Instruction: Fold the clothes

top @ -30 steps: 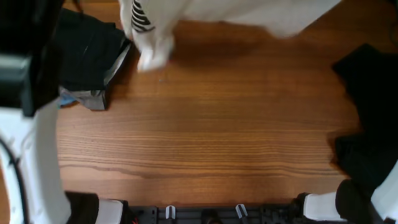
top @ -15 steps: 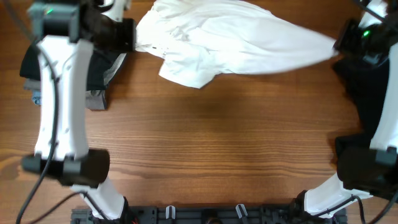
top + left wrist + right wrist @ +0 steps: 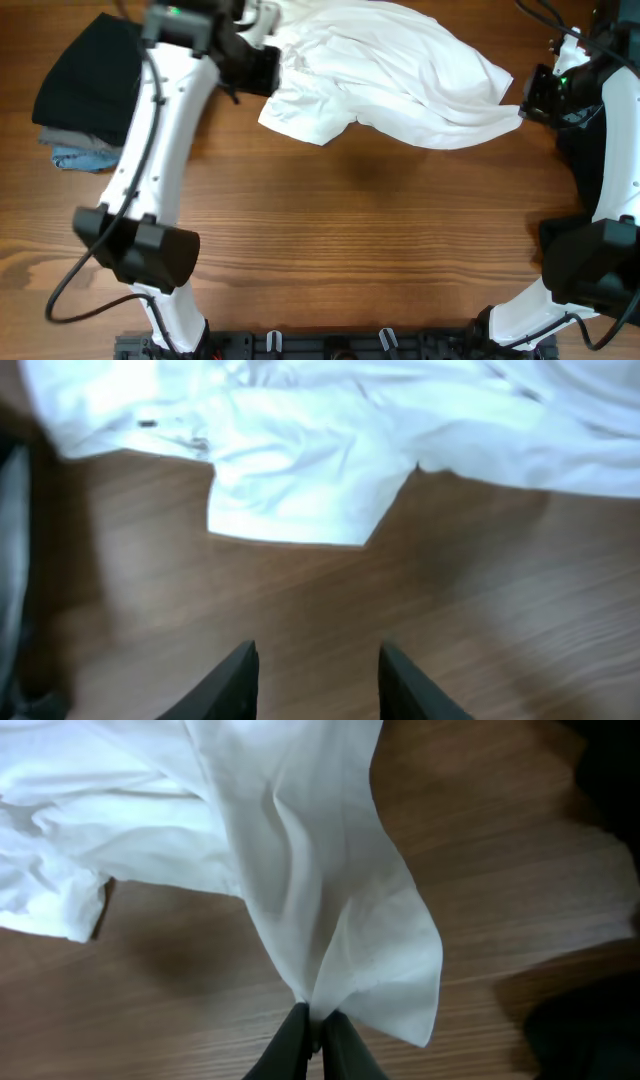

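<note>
One T-shirt (image 3: 400,70) corner sits pinched in right hand (image 3: 313,1028) — left hand (image 3: 317,660) spread nearby.

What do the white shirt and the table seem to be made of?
The white shirt: soft matte cloth, probably cotton; it creases and drapes loosely. The table: wood or wood-look veneer, smooth with slight sheen; grain lines run along it.

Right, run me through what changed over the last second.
The white T-shirt, held high at the far edge a second ago, came down stretched between both grippers and now lies slack on the table. The left gripper has let go and stands open, short of the cloth. The right gripper still pinches the shirt's edge. The folded dark stack at left looks unmoved.
</note>
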